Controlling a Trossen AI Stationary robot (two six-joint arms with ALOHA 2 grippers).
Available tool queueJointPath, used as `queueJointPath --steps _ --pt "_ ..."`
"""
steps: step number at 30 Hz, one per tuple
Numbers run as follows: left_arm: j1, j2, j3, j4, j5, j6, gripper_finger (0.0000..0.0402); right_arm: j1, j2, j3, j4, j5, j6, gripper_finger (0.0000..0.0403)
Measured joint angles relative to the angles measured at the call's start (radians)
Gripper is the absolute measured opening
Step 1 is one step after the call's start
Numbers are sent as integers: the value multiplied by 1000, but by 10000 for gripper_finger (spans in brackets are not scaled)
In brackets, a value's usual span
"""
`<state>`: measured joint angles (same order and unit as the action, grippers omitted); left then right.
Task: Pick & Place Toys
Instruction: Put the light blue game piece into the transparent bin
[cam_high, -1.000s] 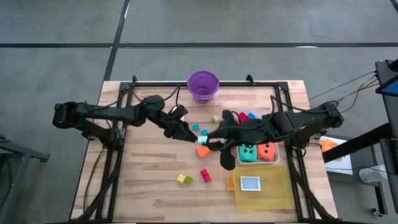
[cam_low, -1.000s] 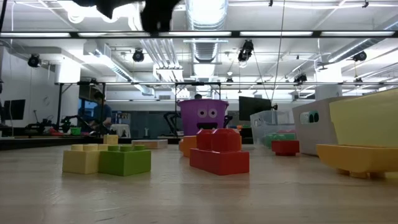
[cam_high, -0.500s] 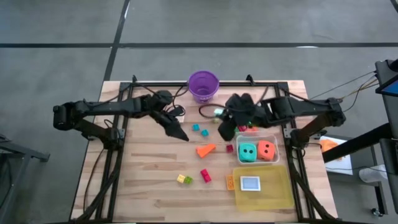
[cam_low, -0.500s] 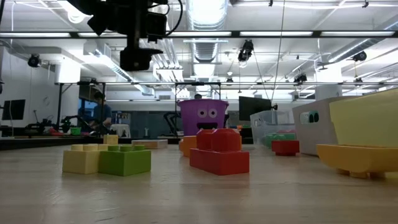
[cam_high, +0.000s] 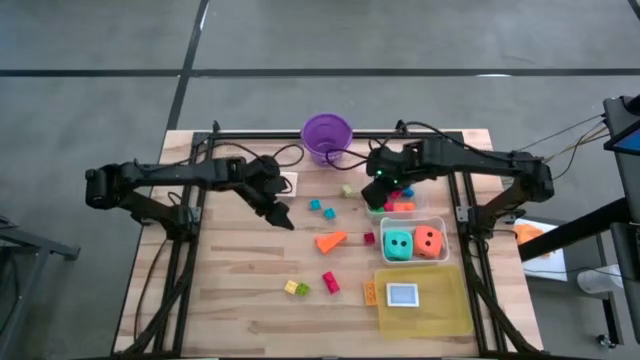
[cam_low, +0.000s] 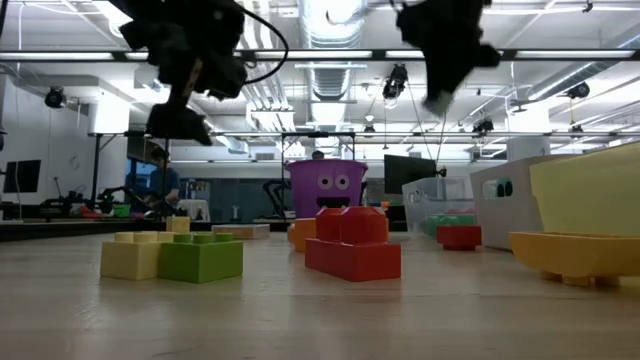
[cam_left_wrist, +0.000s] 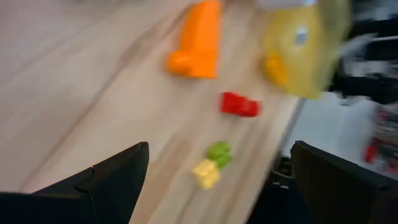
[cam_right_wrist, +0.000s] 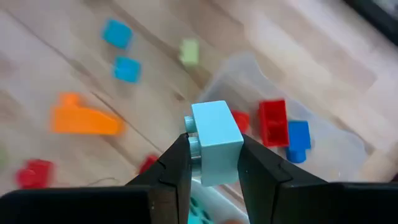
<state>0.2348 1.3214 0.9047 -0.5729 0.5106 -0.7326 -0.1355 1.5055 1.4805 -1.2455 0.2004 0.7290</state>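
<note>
Pale-blue plastic, a small studded brick (cam_right_wrist: 214, 142), sits pinched between the right gripper's (cam_right_wrist: 213, 163) two dark fingers, and that gripper (cam_high: 377, 178) hangs above the far right part of the wooden table (cam_high: 230, 290), over the clear plastic tub of small blocks (cam_high: 398, 201) that holds red and blue pieces. The step in hand looks like dropping this brick into that tub, so the sound way is to centre the brick over the tub's open middle rather than its near wall, come down low enough that it cannot bounce out, and only then part the fingers. From the wrist view the tub's rim lies right under the brick, so a release now could well clip the edge. The second clear tub (cam_high: 416, 243), just nearer the front edge, holds the teal dotted die (cam_high: 398, 244) and the orange dotted die (cam_high: 429, 241); it seems meant for the bigger pieces, so keep the brick out of it. The left gripper (cam_high: 281, 215) hovers with its fingers spread wide and empty over the table's middle, near the orange wedge (cam_high: 330, 241). Loose toys are left on the bare wood: two small blue blocks (cam_high: 321, 208), a light green block (cam_high: 347, 190), a red brick (cam_high: 330, 282) and a yellow-and-green pair (cam_high: 295, 288) toward the front edge. The purple bucket (cam_high: 327, 136) stands at the far edge, and the yellow tray (cam_high: 440, 310) sits at the front right corner.
</note>
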Motion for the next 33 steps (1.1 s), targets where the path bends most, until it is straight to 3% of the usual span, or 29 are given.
queueJointPath --steps 10,16,23,33 --pt "-27 -54 0 -118 -268 -235 378 -145 -10 -288 177 -118 -237 93" --pt "-32 -74 2 -151 -345 -388 378 -219 -12 -428 381 -208 -315 93" --pt "-52 -76 76 -179 -452 -470 378 -223 -13 -476 497 -217 -385 93" --pt "-30 -76 157 -401 -513 -521 378 -232 -12 -510 589 -151 -412 93"
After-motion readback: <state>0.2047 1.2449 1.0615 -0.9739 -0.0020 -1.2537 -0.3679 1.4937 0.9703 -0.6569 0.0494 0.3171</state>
